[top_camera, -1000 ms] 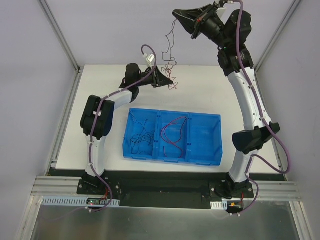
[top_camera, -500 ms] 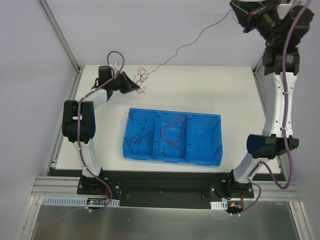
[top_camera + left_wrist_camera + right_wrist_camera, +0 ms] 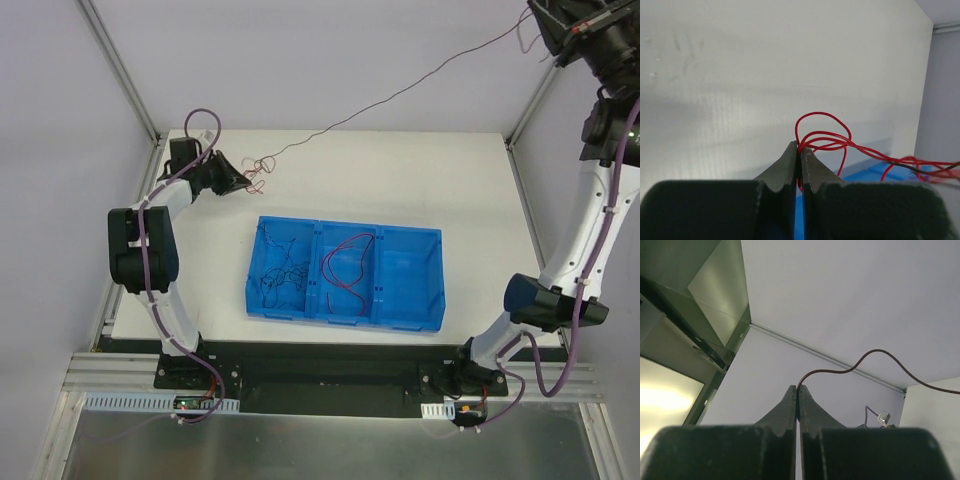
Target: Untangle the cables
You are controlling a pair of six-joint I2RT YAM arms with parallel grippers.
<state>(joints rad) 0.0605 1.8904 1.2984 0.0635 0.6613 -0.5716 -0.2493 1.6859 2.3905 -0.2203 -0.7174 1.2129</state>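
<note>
The left pincer, low over the desk's far left corner, was clenched on red cable loops, while the right pincer, raised high at far right, gripped a dark cable stretched between them, and other cables lay in the blue tray.

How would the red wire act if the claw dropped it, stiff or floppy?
Probably floppy: the red wire curls in loose loops at the left claw. Likely very light, being hair-thin. It may snag the dark wire it crosses.
</note>
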